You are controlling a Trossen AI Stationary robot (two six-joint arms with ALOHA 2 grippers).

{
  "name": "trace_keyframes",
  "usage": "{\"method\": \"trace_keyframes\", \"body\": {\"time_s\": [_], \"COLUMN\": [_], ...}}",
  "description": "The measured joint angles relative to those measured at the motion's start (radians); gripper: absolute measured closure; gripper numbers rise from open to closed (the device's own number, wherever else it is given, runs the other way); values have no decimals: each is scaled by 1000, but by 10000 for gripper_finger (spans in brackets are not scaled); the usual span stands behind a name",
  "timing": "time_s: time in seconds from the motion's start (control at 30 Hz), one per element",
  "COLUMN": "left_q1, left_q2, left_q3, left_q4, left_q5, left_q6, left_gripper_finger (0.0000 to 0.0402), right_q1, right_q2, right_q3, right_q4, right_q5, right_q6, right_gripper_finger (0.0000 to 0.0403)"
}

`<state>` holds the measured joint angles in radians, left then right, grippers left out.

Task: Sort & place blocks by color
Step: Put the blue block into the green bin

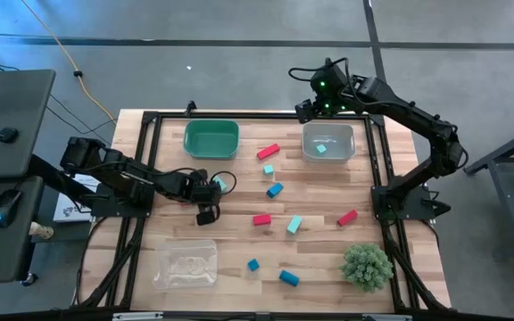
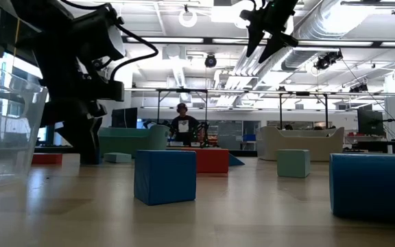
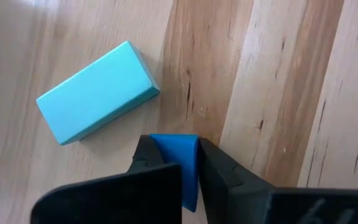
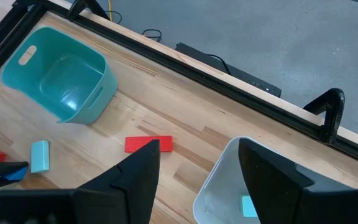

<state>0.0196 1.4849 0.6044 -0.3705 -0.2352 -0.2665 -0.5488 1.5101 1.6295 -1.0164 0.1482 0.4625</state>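
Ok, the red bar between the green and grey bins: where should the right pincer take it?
Take the red bar across its two long sides, at mid-length, coming straight down. It lies flat and alone on the table, set diagonally, so the open right pincer, now above the grey bin, would likely need its wrist turned to match.

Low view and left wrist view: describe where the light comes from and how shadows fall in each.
Low view: ceiling lights shine from behind, so the left arm and right gripper read as dark silhouettes and the blue cube's near face is shaded. Left wrist view: even light, no glare; the teal block casts a thin soft shadow near the left gripper holding a blue block.
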Motion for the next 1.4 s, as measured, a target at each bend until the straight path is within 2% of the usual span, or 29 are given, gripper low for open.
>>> {"method": "trace_keyframes", "body": {"time_s": [0.37, 0.67, 1.13, 1.4], "left_q1": [0, 33, 272, 434], "left_q2": [3, 3, 1, 1], "left_q3": [50, 146, 324, 364], "left_q4": [-1, -7, -37, -37], "left_q5": [59, 48, 36, 33], "left_q6": [-2, 39, 104, 56], "left_gripper_finger": [401, 401, 401, 401], "right_q1": [0, 0, 0, -1], "right_q2": [0, 0, 0, 0], "right_q3": [0, 0, 0, 0], "right_q4": [0, 0, 0, 5], "right_q5": [0, 0, -1, 0], "right_q6": [0, 0, -40, -81], "right_gripper_finger": [194, 194, 194, 194]}}
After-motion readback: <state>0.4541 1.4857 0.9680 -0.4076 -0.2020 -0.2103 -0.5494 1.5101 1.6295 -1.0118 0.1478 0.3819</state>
